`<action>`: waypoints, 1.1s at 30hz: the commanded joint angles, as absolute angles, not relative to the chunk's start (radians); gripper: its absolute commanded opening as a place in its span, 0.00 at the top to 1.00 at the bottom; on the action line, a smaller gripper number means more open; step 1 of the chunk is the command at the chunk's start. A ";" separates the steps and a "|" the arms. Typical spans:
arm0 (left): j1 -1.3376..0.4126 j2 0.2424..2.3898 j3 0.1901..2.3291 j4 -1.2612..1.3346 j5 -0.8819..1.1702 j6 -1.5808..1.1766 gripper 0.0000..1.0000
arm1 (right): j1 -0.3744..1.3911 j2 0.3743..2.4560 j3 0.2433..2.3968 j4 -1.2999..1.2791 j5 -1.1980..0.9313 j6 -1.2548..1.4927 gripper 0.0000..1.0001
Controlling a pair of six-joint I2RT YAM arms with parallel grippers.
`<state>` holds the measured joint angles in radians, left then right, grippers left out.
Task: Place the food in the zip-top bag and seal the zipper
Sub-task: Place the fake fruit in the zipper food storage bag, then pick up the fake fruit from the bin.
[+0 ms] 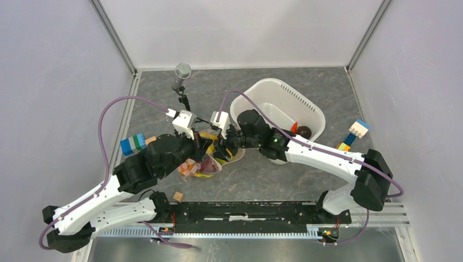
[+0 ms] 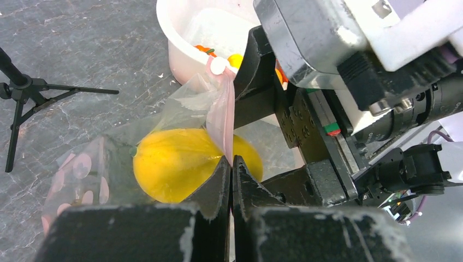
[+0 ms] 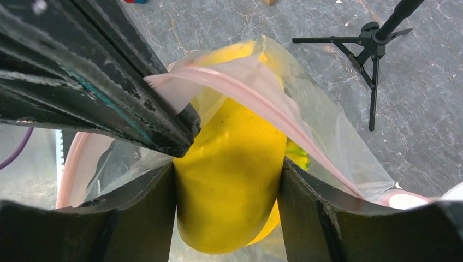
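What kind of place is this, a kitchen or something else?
Probably a robot test cell in a laboratory: plain white walls enclose the grey table, two arms sit on a metal rail, and a microphone stands on a tripod.

Counted on desk (image 1: 273, 174) | arms 2: left arm (image 1: 104, 194), right arm (image 1: 327, 158) | hands 2: left hand (image 2: 232, 164), right hand (image 3: 229, 164) | zip-top bag (image 1: 192, 167) 1 | yellow fruit (image 3: 229, 180) at least 2 | white tub (image 1: 273, 90) 1, held red piece (image 1: 294, 127) 1, maroon piece (image 1: 303, 131) 1 | block stacks 2: left stack (image 1: 132, 144), right stack (image 1: 355, 134) | tan pieces 2: near tan piece (image 1: 177, 195), far tan piece (image 1: 151, 140) | microphone stand (image 1: 183, 73) 1
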<state>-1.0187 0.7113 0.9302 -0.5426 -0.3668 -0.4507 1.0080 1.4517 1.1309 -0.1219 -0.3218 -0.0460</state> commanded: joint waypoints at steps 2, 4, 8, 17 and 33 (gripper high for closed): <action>-1.023 0.686 0.950 -0.465 -0.394 -0.464 0.98 | 1.014 1.434 1.120 -0.008 -0.341 -0.006 0.27; -1.022 0.678 0.948 -0.465 -0.405 -0.464 0.98 | 1.014 1.412 1.097 0.051 -0.401 -0.002 0.23; -1.022 0.671 0.945 -0.463 -0.415 -0.465 0.98 | 1.014 1.364 1.054 0.142 -0.572 -0.002 0.12; -1.022 0.639 0.926 -0.466 -0.476 -0.481 0.98 | 1.008 1.231 1.016 0.078 -0.388 -0.029 0.22; -1.023 0.601 0.881 -0.472 -0.566 -0.492 0.98 | 0.553 1.132 0.806 -0.008 0.046 0.198 0.19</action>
